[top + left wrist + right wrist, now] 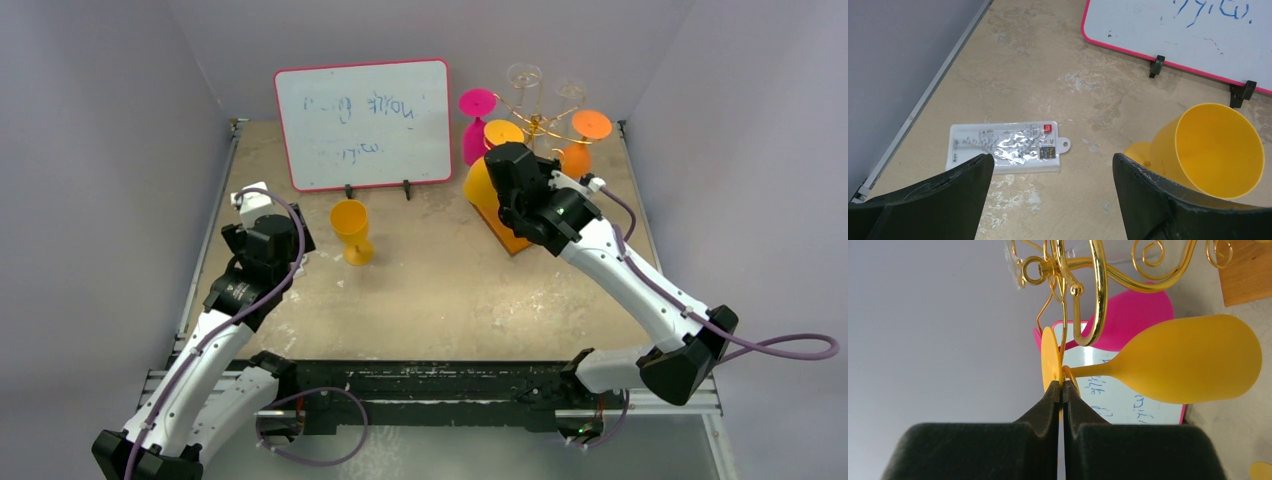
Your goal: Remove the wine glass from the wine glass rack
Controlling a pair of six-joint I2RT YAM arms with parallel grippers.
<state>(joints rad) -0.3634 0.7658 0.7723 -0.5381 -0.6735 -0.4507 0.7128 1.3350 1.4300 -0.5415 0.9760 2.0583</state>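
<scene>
Beige and scuffed, the surface point(440, 290) sits between pale grey walls. At its far right, the right hand point(1062, 388) has both black fingers pressed together on the thin disc foot of a yellow plastic wine glass point(1193, 360), and a sliver of yellow shows between them. That glass hangs upside down from a curled arm of the gold wire wine glass rack point(1098, 305), whose orange-brown wooden base point(1248, 275) stands on the surface. A pink glass point(477, 125), an orange glass point(585, 140) and clear glasses point(523, 75) hang from other arms. Just left of the rack stands a red-framed whiteboard point(362, 122). Well apart, the left hand point(1053, 162) hovers with fingers spread wide. A white plastic packet point(1005, 147) lies beyond one finger and an upright yellow goblet point(1213, 150) stands by the other.
</scene>
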